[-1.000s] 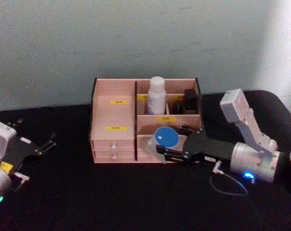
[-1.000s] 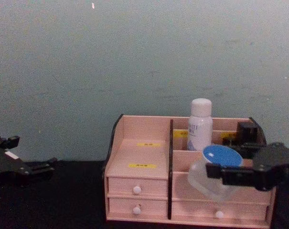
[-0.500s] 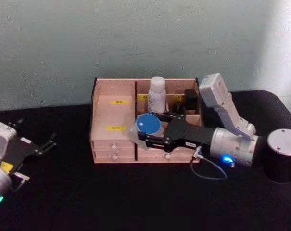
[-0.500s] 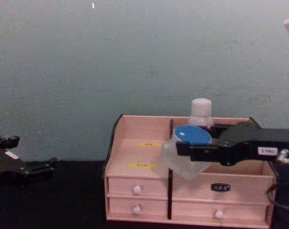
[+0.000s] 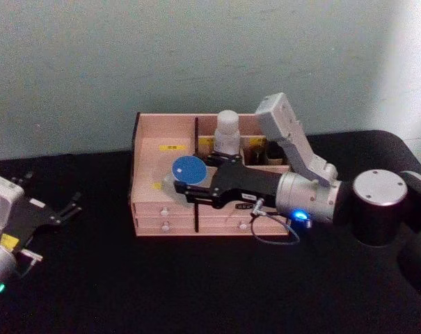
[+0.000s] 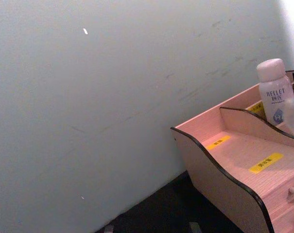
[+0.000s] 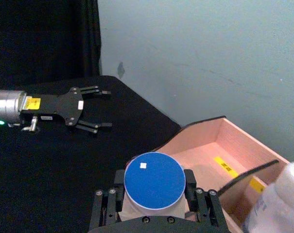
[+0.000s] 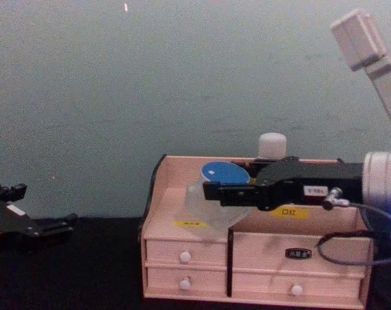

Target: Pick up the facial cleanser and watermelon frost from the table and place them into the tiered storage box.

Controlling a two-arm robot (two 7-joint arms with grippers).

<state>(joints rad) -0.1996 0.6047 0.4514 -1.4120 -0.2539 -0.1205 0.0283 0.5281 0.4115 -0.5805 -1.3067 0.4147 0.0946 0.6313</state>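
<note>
Gripping the jar [image 5: 188, 169] in the right tool [image 5: 184, 182] over the box [image 5: 161, 132], ready to set down; left tool [image 7: 95, 109] open, idle.

— How many containers do you count?
— 2: 1 facial cleanser [image 5: 227, 129] and 1 watermelon frost [image 5: 187, 170]. That makes 1 white cap and 1 blue lid.
— Boxes?
— 1 tiered storage box [image 5: 146, 132], with 3 drawers [image 8: 163, 253], 2 stacked at left and 1 at lower right. The chest view shows 3 white knobs [image 8: 185, 257].
— Yellow labels?
— 4 yellow labels [image 6: 267, 162] that I can pick out. Those at the back right are hard to separate, so take 4 as the least.
— Grippers?
— 2: 1 left gripper [image 5: 55, 189] and 1 right gripper [image 5: 186, 179].
— Anything else?
— 1 black table [image 5: 196, 292] and 1 wall [image 5: 196, 56].
</note>
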